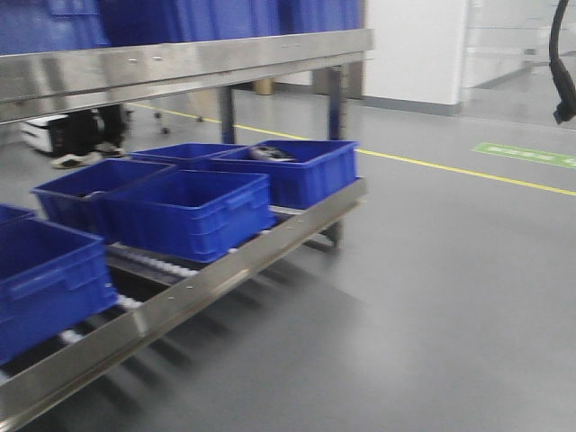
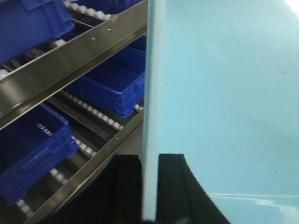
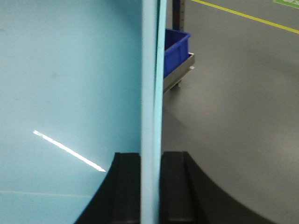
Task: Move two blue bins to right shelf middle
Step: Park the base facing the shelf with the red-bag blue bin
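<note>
Blue bins (image 1: 189, 211) sit on the low shelf (image 1: 225, 270) at the left of the front view. Each gripper (image 2: 150, 186) pinches a side wall of a pale blue bin (image 2: 224, 93). The robot should roll up slowly and square

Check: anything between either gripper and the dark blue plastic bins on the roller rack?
Yes. Left gripper and right gripper each clamp an edge of a pale turquoise bin, so both are occupied. The dark blue plastic bins sit behind the rack's steel front rail.
</note>
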Controlling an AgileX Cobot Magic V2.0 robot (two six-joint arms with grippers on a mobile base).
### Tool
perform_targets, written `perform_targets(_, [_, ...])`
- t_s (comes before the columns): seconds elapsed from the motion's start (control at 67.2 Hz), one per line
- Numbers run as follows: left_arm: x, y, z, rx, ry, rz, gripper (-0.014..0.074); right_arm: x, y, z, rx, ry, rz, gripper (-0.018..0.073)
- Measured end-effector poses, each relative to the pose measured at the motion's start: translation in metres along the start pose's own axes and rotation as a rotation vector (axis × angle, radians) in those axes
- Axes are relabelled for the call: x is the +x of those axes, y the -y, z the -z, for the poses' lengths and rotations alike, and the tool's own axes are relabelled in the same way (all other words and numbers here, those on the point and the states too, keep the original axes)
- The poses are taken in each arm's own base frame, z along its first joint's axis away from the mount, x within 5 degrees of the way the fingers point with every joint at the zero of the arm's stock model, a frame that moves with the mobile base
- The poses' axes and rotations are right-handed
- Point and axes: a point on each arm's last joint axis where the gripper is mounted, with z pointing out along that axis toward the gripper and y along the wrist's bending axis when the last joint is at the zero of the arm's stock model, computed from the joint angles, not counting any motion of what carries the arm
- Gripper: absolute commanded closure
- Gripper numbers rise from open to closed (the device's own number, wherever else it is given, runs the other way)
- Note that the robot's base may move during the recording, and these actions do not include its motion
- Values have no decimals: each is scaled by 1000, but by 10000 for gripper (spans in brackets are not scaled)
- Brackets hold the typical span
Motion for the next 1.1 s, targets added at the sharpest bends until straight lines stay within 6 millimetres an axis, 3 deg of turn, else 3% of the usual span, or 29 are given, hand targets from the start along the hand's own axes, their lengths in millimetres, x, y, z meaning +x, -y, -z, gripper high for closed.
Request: perform_targets(1.102, [0, 0, 0, -1, 1, -1, 707, 0, 0, 0, 0, 0, 0, 722])
